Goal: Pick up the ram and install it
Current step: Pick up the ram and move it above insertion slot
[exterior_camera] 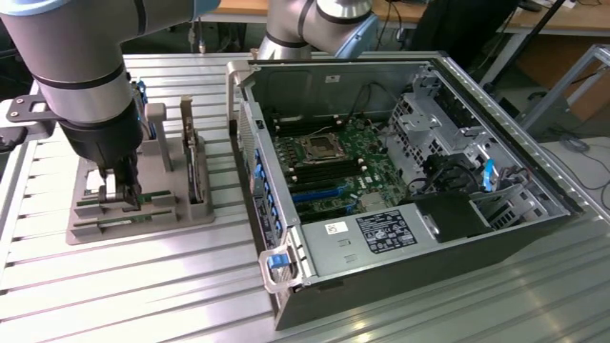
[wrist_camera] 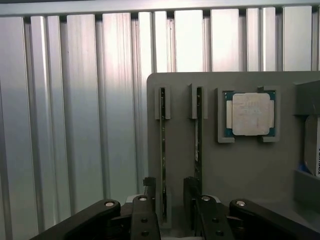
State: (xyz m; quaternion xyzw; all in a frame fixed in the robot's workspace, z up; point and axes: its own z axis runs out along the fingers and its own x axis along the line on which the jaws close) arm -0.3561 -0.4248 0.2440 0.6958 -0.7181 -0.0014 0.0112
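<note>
Between spread gripper fingers: ram

- Two ram sticks are being counted.
- One processor chip is being counted.
- One grey holder is being counted.
- One open computer case is being counted.

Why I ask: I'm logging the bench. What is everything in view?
ram: two sticks, green, on edge in tray slots
processor chip: one, silver, tray recess
hard drive: one, silver, upright in tray
tray: one, grey, on table
computer case: one, dark, open, exterior view's right
motherboard: one, green, inside case
table: one, silver, slatted, under everything
gripper: one, black, open, fingers either side of one ram stick
arm: one, silver-grey, above tray
</note>
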